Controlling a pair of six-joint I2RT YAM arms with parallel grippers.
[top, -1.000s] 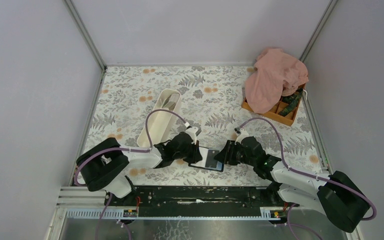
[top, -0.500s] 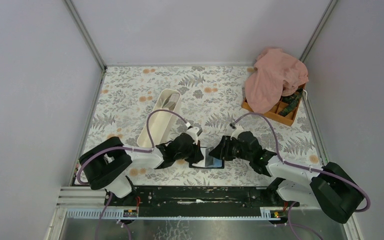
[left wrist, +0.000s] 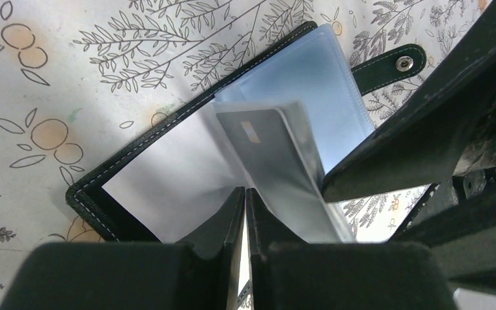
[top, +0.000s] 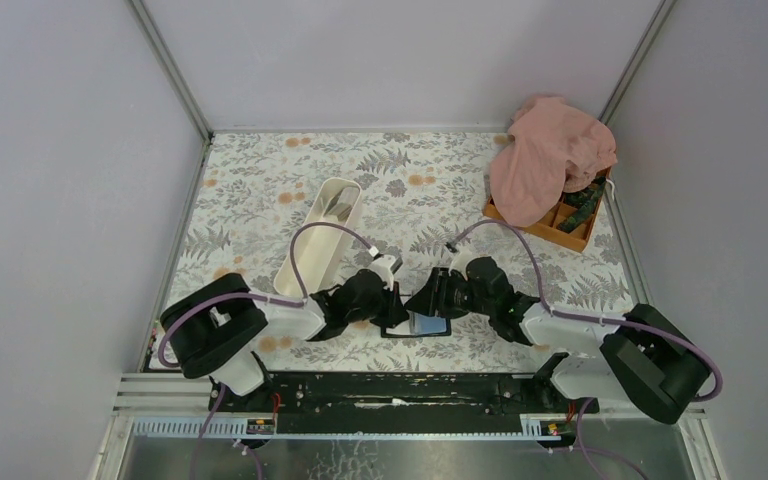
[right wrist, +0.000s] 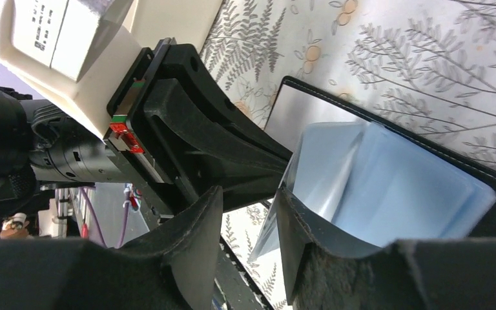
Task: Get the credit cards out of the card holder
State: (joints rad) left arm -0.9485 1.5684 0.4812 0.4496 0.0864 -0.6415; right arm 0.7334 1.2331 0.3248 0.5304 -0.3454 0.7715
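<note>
The card holder [top: 425,325] lies open and flat on its black cover, near the white tray [top: 322,238]: just past that tray's near end and off to its right in the overhead view, not touching it. The cover is small and rectangular, edged with pale stitching, and a short black strap [left wrist: 387,64] with a metal snap sticks out from the side farthest from the tray. Its inner face is glossy and pale. Clear bluish plastic sleeves [left wrist: 336,84] rise from the spine, fanned apart and partly lifted. One raised sleeve holds a grey credit card [left wrist: 261,139] with a small chip patch, tilted up from the cover.
</note>
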